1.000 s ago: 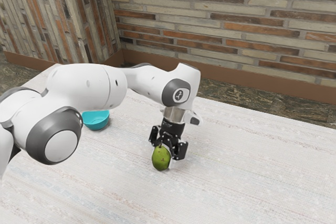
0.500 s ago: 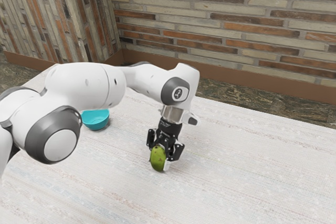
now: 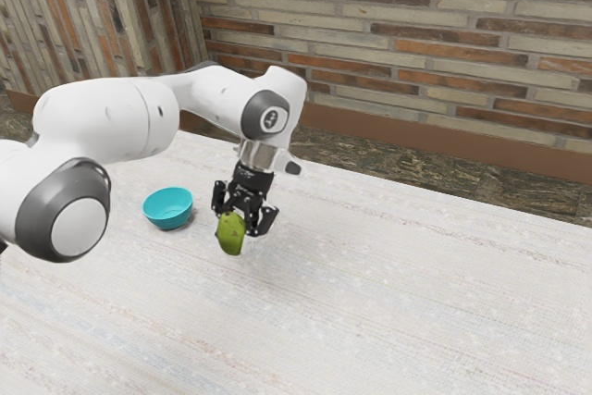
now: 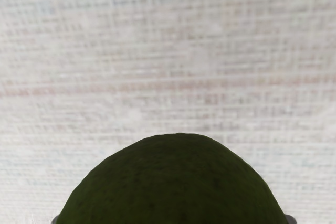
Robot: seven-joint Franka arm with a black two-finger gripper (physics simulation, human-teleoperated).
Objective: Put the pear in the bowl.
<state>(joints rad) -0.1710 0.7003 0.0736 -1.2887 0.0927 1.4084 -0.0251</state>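
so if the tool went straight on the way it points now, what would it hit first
Likely the table: the tool points roughly down, and its held pear would touch first; depth is unclear.

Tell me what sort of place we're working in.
Probably a simulated indoor room, its use unclear: a brick-patterned wall with a brown baseboard, a dark, stone-like floor, and a pale, woven-looking table.

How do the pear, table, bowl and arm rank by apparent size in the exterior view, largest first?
1. Table
2. Arm
3. Bowl
4. Pear: narrower than the bowl, about as tall

Apparent size only; true bowl-vs-pear size unsure, since their nearness to the camera may differ.
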